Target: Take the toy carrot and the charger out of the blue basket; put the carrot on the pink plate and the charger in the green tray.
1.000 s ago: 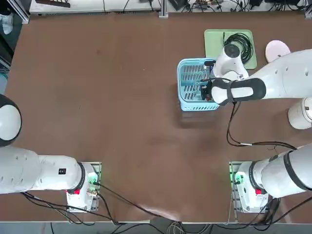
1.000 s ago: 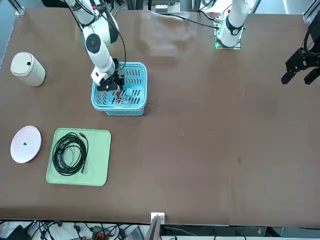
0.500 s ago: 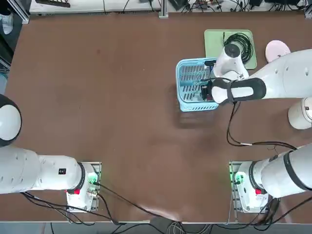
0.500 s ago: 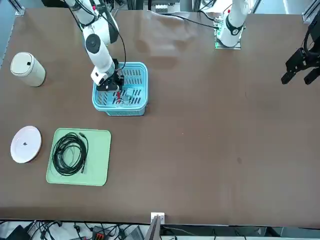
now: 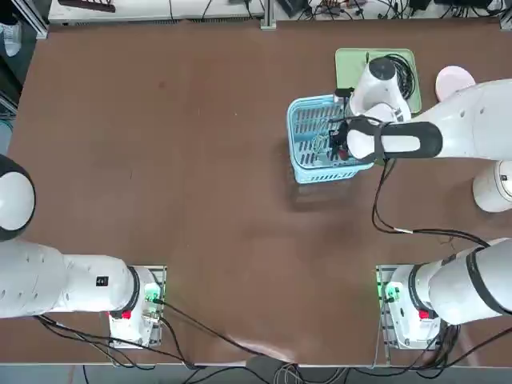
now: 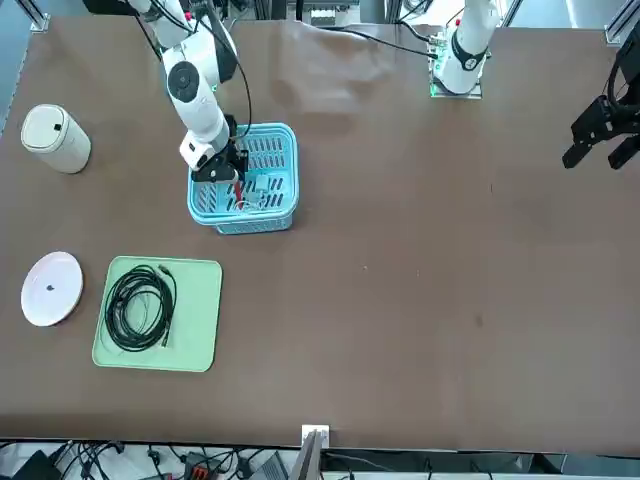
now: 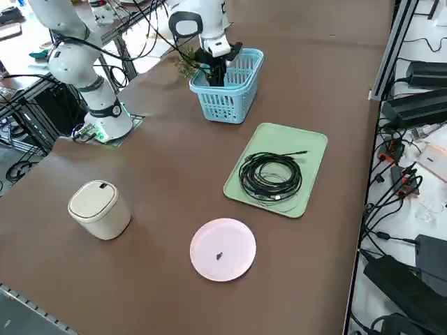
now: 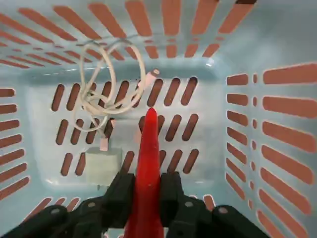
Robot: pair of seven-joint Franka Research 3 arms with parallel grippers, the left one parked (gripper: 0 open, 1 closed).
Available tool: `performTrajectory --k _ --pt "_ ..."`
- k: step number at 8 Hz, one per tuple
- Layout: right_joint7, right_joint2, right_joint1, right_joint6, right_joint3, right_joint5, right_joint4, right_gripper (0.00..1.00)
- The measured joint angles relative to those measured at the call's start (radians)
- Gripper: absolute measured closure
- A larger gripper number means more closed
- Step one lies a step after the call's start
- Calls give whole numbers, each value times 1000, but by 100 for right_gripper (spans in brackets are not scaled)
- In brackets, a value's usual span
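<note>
My right gripper reaches down into the blue basket and is shut on the toy carrot, whose red tapered tip sticks out past the fingers. The carrot's leafy end shows beside the fingers. The charger, a pale block with a thin looped cable, lies on the basket's slatted floor beside the carrot. In the front view the gripper stands at the basket's edge nearest the arm. The green tray lies just beyond the basket, and the pink plate sits to its right.
A coiled black cable lies on the green tray. A white cylindrical canister stands on the table on the arm's side of the pink plate. The basket's walls close in around the gripper.
The fingers closed a little more onto the carrot, then held. The wrist rose a little, and the basket slid slightly toward the table's middle.
</note>
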Motion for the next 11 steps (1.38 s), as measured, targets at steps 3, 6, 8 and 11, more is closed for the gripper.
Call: performTrajectory --k 3,6,8,11 --pt "0 -68 -2 -168 -14 0 68 69" --pt "1 -88 -32 -430 -21 0 229 69" --pt "0 -87 -59 -557 -21 0 342 69" --pt "-36 -81 -99 -620 -22 -18 433 69"
